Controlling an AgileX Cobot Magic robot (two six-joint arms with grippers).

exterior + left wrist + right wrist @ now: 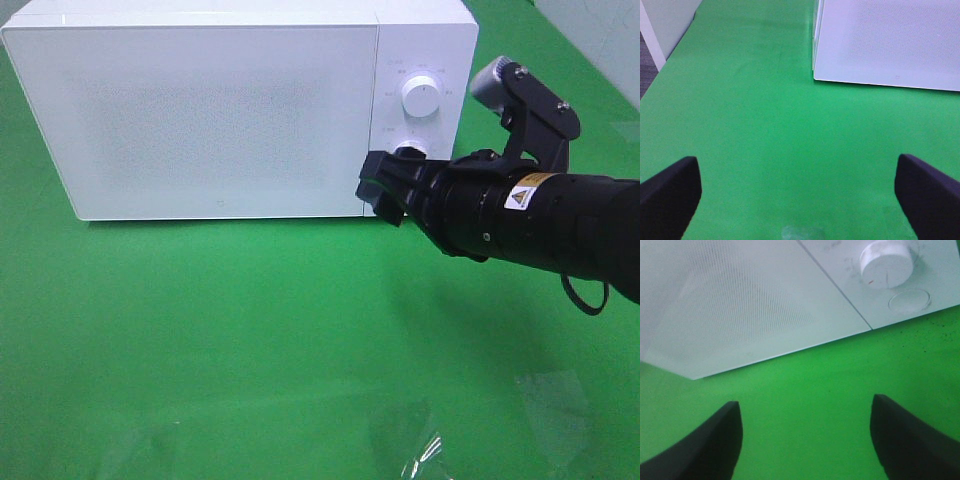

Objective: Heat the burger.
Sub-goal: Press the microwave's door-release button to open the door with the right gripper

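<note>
White microwave (200, 110) stands shut on the far green tabletop (250, 330); the burger shows in no view, perhaps already inside; the right hand (385, 190), spread apart and empty, hovers by the lower dial (408, 150), so setting the heat seems left; the left hand (797, 175) gapes empty.

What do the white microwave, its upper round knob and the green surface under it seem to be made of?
White box-shaped microwave: likely painted metal or plastic, smooth satin; the door shows a fine dotted pattern. Upper round white knob: probably moulded plastic, smooth. Green table cover: seemingly matte cloth or felt, dull.
</note>
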